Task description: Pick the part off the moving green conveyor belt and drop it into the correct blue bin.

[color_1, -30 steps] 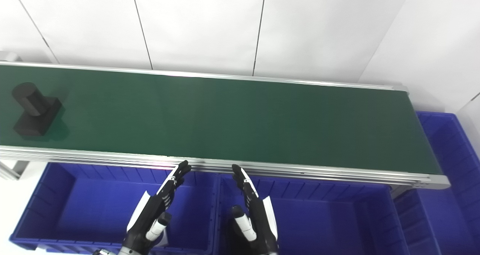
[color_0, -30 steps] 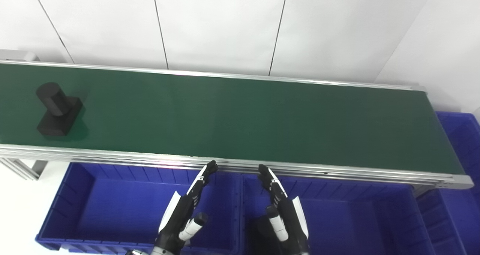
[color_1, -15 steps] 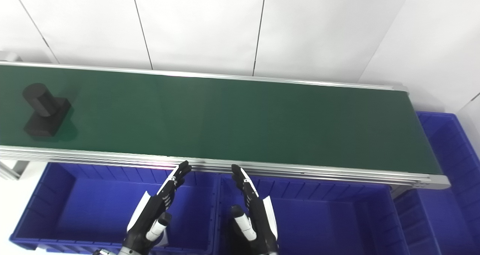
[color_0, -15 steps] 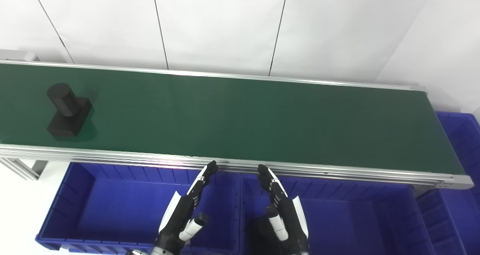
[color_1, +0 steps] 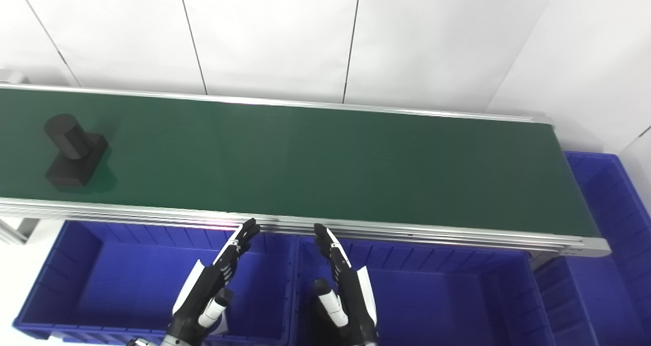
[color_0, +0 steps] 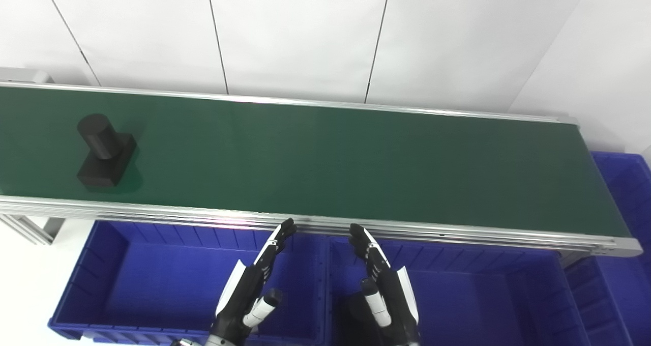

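Observation:
A black part point(color_0: 104, 152), a cylinder standing on a square block, sits on the green conveyor belt point(color_0: 325, 163) at the far left. My left hand point(color_0: 252, 290) is open and empty, fingers straight, below the belt's near rail over the left blue bin point(color_0: 101, 285). My right hand point(color_0: 381, 290) is open and empty beside it, over the middle blue bin point(color_0: 483, 295). Both hands are far to the right of the part and well apart from it.
A third blue bin point(color_0: 625, 193) stands past the belt's right end. The belt's aluminium near rail point(color_0: 457, 231) runs just above my fingertips. A white panelled wall rises behind the belt.
The black part has travelled to the right along the belt. Both hands have stayed where they were.

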`<state>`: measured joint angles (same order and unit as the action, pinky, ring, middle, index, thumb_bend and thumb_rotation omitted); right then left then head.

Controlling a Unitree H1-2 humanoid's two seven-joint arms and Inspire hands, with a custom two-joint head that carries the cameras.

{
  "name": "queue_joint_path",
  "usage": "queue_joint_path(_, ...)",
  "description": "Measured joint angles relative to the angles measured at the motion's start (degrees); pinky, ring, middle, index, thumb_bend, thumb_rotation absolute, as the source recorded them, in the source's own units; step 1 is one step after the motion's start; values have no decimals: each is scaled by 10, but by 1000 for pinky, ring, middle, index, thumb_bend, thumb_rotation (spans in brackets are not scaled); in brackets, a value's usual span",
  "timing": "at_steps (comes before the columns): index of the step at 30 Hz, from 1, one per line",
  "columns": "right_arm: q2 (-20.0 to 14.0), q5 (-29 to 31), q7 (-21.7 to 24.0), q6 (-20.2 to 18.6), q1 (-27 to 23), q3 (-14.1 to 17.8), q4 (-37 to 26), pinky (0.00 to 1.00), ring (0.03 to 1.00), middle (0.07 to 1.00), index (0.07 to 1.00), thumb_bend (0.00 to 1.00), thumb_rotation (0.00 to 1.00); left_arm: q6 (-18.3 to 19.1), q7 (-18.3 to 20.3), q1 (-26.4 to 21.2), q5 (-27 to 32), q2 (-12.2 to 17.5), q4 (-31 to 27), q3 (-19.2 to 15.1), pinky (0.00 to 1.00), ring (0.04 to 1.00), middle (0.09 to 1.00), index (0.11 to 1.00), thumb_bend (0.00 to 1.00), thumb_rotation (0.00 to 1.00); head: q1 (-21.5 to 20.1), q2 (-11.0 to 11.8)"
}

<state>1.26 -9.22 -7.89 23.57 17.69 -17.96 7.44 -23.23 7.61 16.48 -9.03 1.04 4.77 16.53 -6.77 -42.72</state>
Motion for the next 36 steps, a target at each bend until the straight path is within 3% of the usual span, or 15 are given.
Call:
queue_joint_path(3, 0, 1, 0, 0, 0, 0, 0, 920, 918, 926, 918, 856, 980, 0, 0, 0, 0, 0, 0, 0, 998, 995, 962, 972, 865, 1000, 1, 4)
queue_joint_path(6, 0, 3, 0, 0, 0, 0, 1, 921, 918, 928, 921, 855, 984, 0, 0, 0, 0, 0, 1, 2, 1000, 998, 963, 974, 878, 1000, 6, 19)
queue_joint_path(7, -1, 4, 0, 0, 0, -1, 3, 919, 917, 929, 921, 850, 984, -1, 0, 0, 0, 0, 2, 2, 1000, 998, 963, 974, 879, 1000, 15, 38)
queue_joint_path(9, -2, 4, -1, 0, -1, -2, 9, 916, 914, 929, 920, 848, 984, -2, 0, -2, 1, 0, 14, 3, 1000, 997, 962, 971, 868, 1000, 15, 39)
queue_joint_path(13, -7, 8, -13, 3, -4, -10, 32, 901, 906, 922, 913, 865, 986, -9, -4, -3, 0, 0, 43, 9, 981, 994, 953, 956, 858, 1000, 32, 94)
queue_joint_path(16, -15, 10, -25, 3, -8, -16, 49, 892, 900, 919, 906, 860, 974, -10, -11, -4, 0, -1, 60, 12, 980, 994, 950, 947, 837, 1000, 35, 102)
queue_joint_path(19, -22, 15, -35, 4, -12, -21, 55, 889, 896, 916, 902, 852, 964, -12, -19, -9, 0, -1, 67, 15, 974, 990, 947, 943, 822, 1000, 47, 131)
queue_joint_path(20, -23, 16, -39, 4, -15, -23, 62, 886, 894, 915, 901, 862, 965, -12, -24, -12, 0, -1, 73, 16, 969, 985, 943, 939, 855, 1000, 47, 131)
queue_joint_path(22, -25, 19, -42, 4, -19, -27, 69, 881, 892, 913, 899, 867, 962, -12, -32, -19, -2, -2, 84, 21, 961, 978, 936, 929, 877, 1000, 58, 152)
queue_joint_path(31, -35, 27, -54, 4, -31, -37, 89, 868, 887, 911, 900, 895, 973, -12, -66, -32, -2, 2, 111, 45, 936, 967, 923, 909, 877, 1000, 62, 179)
queue_joint_path(36, -36, 32, -57, 4, -32, -41, 97, 867, 884, 908, 896, 902, 966, -12, -71, -35, -1, 6, 119, 48, 927, 970, 928, 907, 862, 1000, 63, 183)
